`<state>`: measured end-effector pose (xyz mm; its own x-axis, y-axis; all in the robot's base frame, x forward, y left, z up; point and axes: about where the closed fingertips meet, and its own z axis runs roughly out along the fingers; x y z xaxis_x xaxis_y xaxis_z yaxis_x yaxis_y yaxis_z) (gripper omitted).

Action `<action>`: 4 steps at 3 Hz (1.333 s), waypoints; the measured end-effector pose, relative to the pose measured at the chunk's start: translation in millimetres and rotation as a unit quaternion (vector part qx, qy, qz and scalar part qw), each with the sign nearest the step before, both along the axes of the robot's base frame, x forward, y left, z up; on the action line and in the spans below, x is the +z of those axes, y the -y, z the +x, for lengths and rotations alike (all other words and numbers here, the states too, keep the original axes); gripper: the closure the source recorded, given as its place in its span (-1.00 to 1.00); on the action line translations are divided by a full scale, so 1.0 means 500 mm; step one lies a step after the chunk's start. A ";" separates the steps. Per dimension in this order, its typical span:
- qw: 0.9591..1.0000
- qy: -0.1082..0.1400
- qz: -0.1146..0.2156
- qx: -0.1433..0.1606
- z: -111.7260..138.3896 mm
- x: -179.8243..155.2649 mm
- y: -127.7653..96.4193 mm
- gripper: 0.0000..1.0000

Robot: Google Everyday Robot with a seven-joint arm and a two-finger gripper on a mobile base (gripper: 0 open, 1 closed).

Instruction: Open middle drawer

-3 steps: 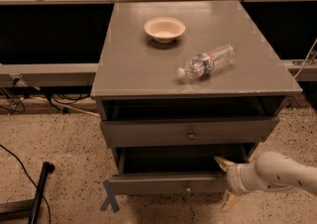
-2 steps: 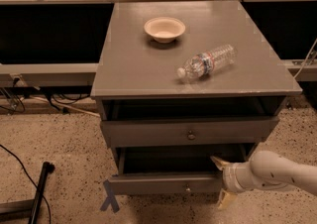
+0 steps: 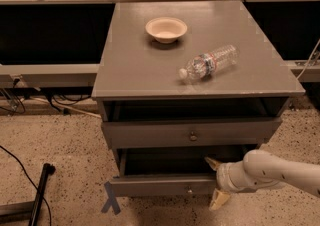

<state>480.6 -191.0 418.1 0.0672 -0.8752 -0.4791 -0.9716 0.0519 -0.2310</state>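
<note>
Already the middle drawer (image 3: 160, 186) stands well out. The gripper (image 3: 216, 181) has edged left at its right end — fingers (image 3: 212, 162) spread, gripping nothing — so its pull has yet to begin.

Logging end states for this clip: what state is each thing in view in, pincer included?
middle drawer: pulled partway out, dark interior showing.
top drawer: looks slightly out, dark gap above its front.
pincer: open, at the middle drawer's right end.
water bottle: lying on its side, capped.
bowl: upright, empty.
</note>
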 end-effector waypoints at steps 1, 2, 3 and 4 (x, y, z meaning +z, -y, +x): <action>1.000 -0.006 0.007 0.012 0.007 -0.018 -0.034 -1.00; 1.000 -0.009 0.008 0.020 0.010 -0.025 -0.054 -0.69; 1.000 -0.011 0.002 0.026 0.008 -0.029 -0.066 -0.36; 0.999 -0.020 -0.005 0.028 -0.005 -0.038 -0.067 -0.28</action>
<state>478.0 -157.5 399.3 0.0970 -0.8752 -0.4740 -0.9814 -0.0048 -0.1920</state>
